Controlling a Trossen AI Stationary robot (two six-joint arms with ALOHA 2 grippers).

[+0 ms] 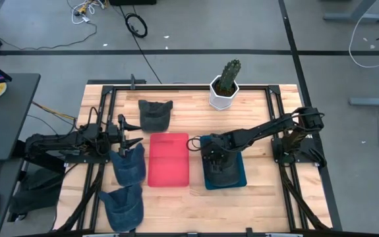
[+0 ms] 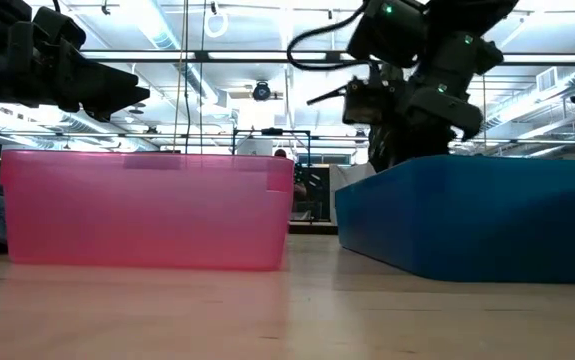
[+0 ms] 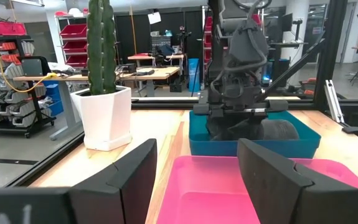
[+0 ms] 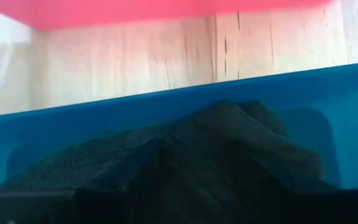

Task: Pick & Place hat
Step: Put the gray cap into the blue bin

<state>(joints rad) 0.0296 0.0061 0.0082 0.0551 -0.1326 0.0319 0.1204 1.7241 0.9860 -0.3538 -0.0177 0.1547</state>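
Note:
A dark grey hat [image 4: 216, 155] lies crumpled in the blue bin [image 1: 240, 179], resting on the bin's floor. My right gripper [image 1: 214, 161] slants down into that bin, open, just above the hat [image 3: 279, 130]. Its fingertips show in its own wrist view. A second dark hat [image 1: 155, 113] lies on the table at the far side. Two denim hats [image 1: 128, 163] [image 1: 122, 207] lie flat at the near left. My left gripper [image 3: 194, 180] waits open and level at the table's left [image 1: 131, 136], pointing toward the pink bin [image 1: 169, 159].
A cactus in a white pot [image 1: 225, 85] stands at the far edge, right of centre. The pink bin [image 2: 147, 210] and the blue bin [image 2: 477, 215] sit side by side at mid table. A black frame rail [image 1: 268, 89] borders the wooden top.

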